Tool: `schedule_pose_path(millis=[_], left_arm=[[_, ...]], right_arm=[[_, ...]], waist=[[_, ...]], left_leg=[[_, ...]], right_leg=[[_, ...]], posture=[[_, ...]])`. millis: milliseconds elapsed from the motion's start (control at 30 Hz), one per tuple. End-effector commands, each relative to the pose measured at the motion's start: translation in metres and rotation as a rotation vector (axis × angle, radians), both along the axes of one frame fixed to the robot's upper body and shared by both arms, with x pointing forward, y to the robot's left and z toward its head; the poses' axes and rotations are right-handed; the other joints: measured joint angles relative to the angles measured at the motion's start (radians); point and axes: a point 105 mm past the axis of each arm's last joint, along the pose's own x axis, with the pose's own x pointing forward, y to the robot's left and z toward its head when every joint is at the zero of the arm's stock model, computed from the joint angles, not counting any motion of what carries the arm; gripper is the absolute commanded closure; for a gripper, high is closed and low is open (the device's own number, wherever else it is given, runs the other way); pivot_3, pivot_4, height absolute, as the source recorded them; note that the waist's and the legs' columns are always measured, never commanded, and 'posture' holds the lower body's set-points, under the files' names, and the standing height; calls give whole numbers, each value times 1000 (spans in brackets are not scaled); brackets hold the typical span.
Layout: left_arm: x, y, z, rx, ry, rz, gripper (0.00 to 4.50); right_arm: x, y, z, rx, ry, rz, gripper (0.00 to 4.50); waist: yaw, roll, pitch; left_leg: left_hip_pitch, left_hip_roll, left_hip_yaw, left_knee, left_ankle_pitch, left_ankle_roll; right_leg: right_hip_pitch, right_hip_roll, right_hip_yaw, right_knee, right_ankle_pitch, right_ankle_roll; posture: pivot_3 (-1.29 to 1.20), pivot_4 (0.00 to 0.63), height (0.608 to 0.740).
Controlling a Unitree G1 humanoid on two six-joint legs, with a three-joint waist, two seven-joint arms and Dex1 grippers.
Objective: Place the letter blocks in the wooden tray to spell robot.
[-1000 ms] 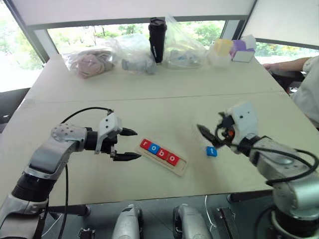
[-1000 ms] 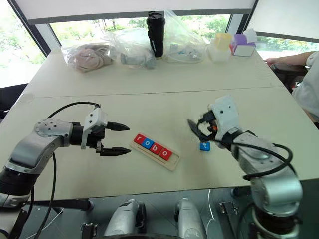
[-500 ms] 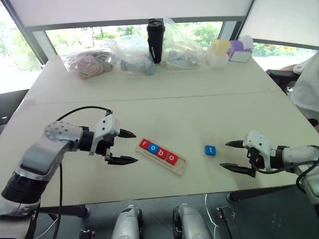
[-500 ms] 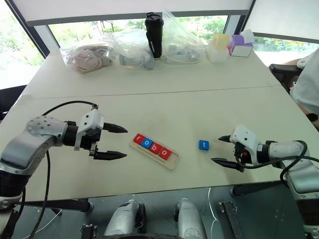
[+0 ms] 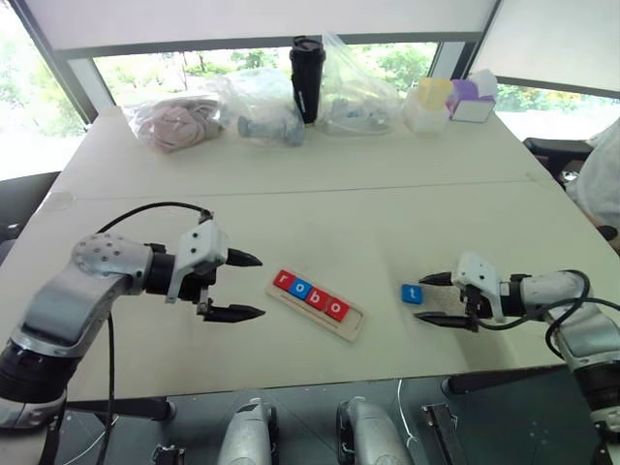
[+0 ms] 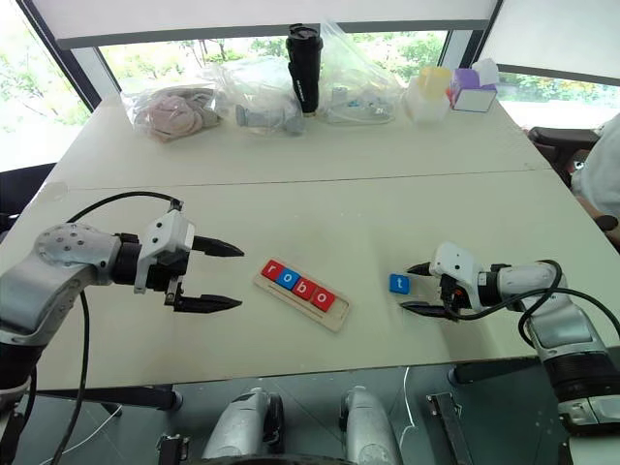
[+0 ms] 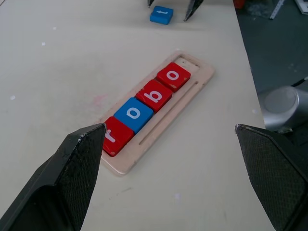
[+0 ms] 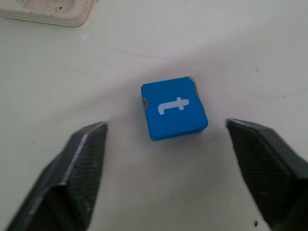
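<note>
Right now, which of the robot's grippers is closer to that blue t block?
The right gripper is nearer: its open fingers sit just beside the blue t block on the table. The left gripper hovers beyond the wooden tray, on the far side from the block.

Counted: 5 letter blocks (image 5: 310, 294), 3 red and 2 blue; 4 in 1 wooden tray (image 5: 353, 325), 1 loose blue t block (image 5: 412, 294) on 1 table (image 5: 329, 213); 2 grippers.
</note>
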Motion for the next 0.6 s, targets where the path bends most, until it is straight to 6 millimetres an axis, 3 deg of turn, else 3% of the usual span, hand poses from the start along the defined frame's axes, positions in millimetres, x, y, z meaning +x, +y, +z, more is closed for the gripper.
schedule_pose_path(millis=[33,100,333,400,467,600], left_arm=[[-1,2,8,3,-40,7,0],[-1,2,8,3,-39,9,0],[-1,5,4,9,-36,25,0],[0,5,3,8,-35,25,0],[1,3,3,4,-34,18,0],[6,-1,3,-2,-34,5,0]], right_arm=[[2,1,6,1,-23,21,2472],[2,1,5,-3,-24,25,3351],[4,2,18,7,-68,-2,3347],[-2,12,35,48,-99,-6,3347],[-18,34,51,111,-104,1,3347],[-51,71,58,183,-3,5,3347]], waist=[[1,0,0],[0,0,0],[0,0,0],[1,0,0],[5,0,0],[12,0,0]], left_leg=[[0,0,0,0,0,0],[0,0,0,0,0,0],[0,0,0,0,0,0],[0,0,0,0,0,0],[0,0,0,0,0,0],[0,1,-1,0,0,0]], right_leg=[[0,0,0,0,0,0],[0,0,0,0,0,0],[0,0,0,0,0,0],[0,0,0,0,0,0],[0,0,0,1,0,0],[0,0,0,1,0,0]], posture=[[0,150,740],[0,150,740],[0,150,740],[0,150,740],[0,150,740],[0,150,740]])
